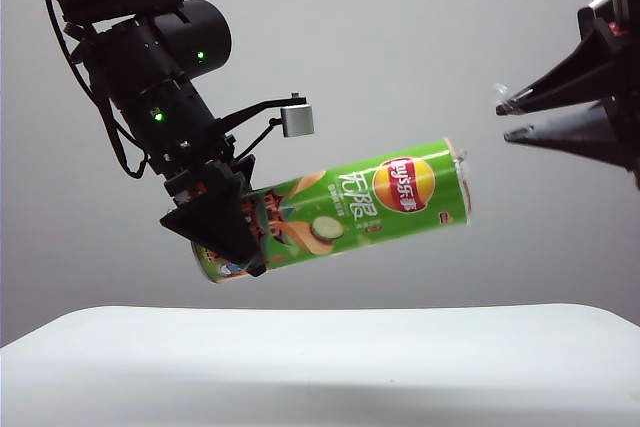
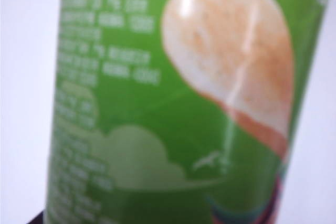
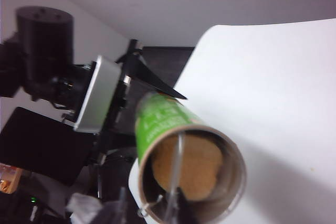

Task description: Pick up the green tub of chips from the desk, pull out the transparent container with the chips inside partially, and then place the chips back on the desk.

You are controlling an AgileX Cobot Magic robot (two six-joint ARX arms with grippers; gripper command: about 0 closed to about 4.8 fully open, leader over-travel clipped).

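The green tub of chips [image 1: 345, 209] hung tilted at mid-frame, well above the desk [image 1: 320, 367], its open end raised toward the right. Through that mouth the chips [image 3: 186, 166] showed. My left gripper [image 1: 222, 229] clamped the tub's lower end at centre left. My right gripper [image 1: 512, 119] sat at upper right, jaws parted, apart from the rim, holding nothing.

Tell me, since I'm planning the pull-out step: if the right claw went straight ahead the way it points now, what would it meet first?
Probably the open end of the green tub of chips, held aloft by the left claw. The right claw points toward it, slightly higher, so depth leaves the alignment uncertain.
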